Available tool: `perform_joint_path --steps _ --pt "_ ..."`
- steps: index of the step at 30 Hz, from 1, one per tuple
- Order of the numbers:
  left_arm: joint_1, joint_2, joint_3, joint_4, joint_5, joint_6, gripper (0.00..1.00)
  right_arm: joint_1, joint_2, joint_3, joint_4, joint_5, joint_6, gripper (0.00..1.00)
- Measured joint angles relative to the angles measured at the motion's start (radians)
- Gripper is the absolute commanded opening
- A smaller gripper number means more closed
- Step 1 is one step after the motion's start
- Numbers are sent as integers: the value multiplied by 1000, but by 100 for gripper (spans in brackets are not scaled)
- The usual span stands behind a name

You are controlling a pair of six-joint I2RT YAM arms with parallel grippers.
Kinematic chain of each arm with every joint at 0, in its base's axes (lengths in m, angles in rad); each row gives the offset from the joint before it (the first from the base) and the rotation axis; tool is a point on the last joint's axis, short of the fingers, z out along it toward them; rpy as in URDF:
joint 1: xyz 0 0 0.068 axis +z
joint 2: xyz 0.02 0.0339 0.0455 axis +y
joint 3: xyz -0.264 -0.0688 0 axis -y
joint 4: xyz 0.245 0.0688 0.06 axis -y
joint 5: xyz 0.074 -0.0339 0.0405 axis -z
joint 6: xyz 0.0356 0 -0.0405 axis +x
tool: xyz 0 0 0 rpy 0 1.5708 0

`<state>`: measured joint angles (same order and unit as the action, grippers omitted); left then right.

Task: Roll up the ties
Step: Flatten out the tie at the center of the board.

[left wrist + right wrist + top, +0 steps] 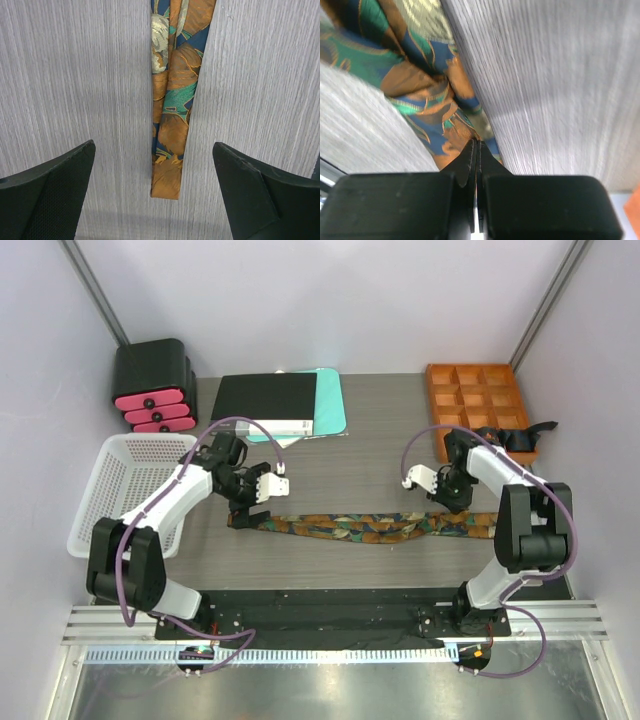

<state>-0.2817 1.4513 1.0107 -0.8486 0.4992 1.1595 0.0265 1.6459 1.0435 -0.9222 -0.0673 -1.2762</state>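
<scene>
Laid out flat and lengthwise on the grey wood-grain table [380,450], in front of both arm bases: a long narrow fabric necktie [350,527], orange-brown with teal, blue and pale patterning.

Reaching up and inward from the lower left, elbow just beside the white plastic mesh basket [120,475], wrist bent down over the necktie's left end: the left arm. Left gripper [252,502] pointed down at the table, jaws spread wide. Seen from the left wrist as two dark fingertips far apart [154,145], with the necktie's [172,130] narrow squared-off end lying between them on the table, touched by neither.

Rising from the lower right, folded back at the elbow near the orange compartmented tray [478,400], then angled down again toward the necktie's right part: the right arm. Right gripper [447,503] tipped steeply downward. From the right wrist, jaws pressed together to a thin seam [476,144], tips right at a bunched, creased stretch of the necktie [415,75]. Cannot tell whether any cloth is caught between them.

At the far edge: a black drawer unit with pink fronts [152,390] and a black folder lying over a teal sheet [270,402].
</scene>
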Motion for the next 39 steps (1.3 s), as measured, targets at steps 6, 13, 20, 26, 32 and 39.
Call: perform_joint_path --steps 6,13,20,26,32,39 --pt "0 39 3 -2 -6 10 100 -24 -63 8 -47 19 -26 1" --pt "-15 102 32 -16 -18 38 100 -83 -41 9 -63 42 -30 1" --pt "-111 154 34 -5 -54 53 100 -87 16 8 -57 43 -3 1" --pt "-149 200 8 73 -125 43 93 -118 35 7 -45 42 5 1" --pt "-148 224 -21 134 -192 -23 47 -172 60 8 -37 32 4 1" --pt "-116 222 -24 165 -209 -88 9 -240 64 13 -46 8 -4 1"
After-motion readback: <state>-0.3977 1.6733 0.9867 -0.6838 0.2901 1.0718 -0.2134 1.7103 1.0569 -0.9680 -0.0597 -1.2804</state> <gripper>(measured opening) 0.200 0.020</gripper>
